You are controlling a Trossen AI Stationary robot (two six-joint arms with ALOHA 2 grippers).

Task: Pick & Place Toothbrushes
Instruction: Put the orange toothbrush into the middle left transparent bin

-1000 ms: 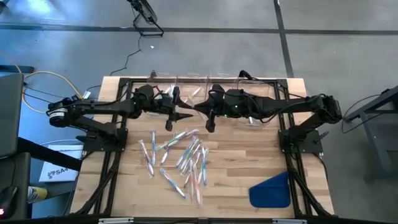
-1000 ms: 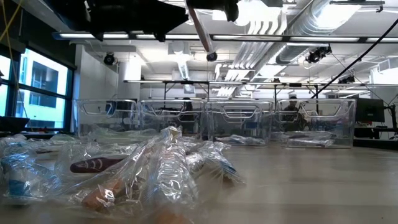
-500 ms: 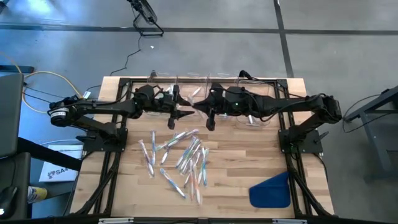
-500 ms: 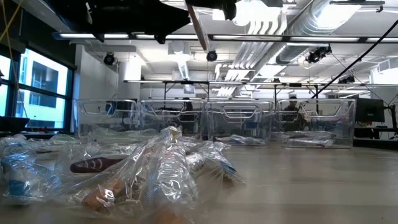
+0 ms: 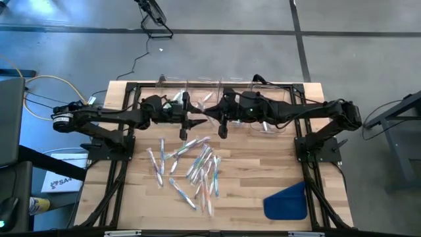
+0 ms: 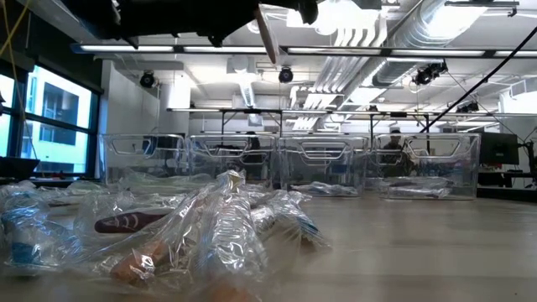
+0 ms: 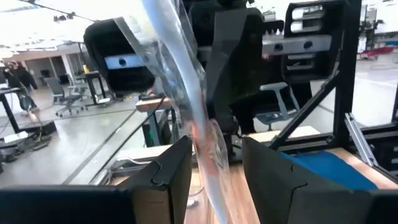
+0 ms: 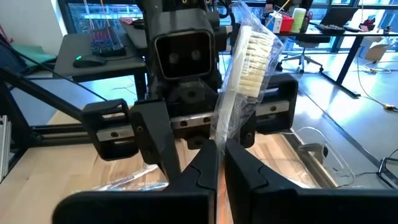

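- I am in the middle of a handover, I judge: one wrapped toothbrush (image 8: 245,68) is lifted above the desk (image 5: 263,168), between both arms, near the row of clear bins (image 6: 294,164) at the far edge.
- The right pincer (image 8: 219,163) is closed tight on the handle of this toothbrush; in the right wrist view the bristle head stands up just above its fingers.
- The left pincer (image 7: 214,163) faces it from the other side. Its fingers are partly apart and the wrapped toothbrush passes between them; I cannot tell whether the pads already touch it.
- In the high view both pincers meet over the middle of the far side of the desk, the left pincer (image 5: 187,120) just beside the right pincer (image 5: 220,122).
- The other toothbrushes (image 5: 191,168) lie in a loose pile in the middle of the desk, nearer to me than the arms.
- A blue flat piece (image 5: 287,201) lies at the near right corner, well apart from the pile.
- The next move asks, I think, that one pincer takes the toothbrush alone and the other lets go, then the brush goes into a bin. The danger is that the slippery wrapper slides when the grip changes.
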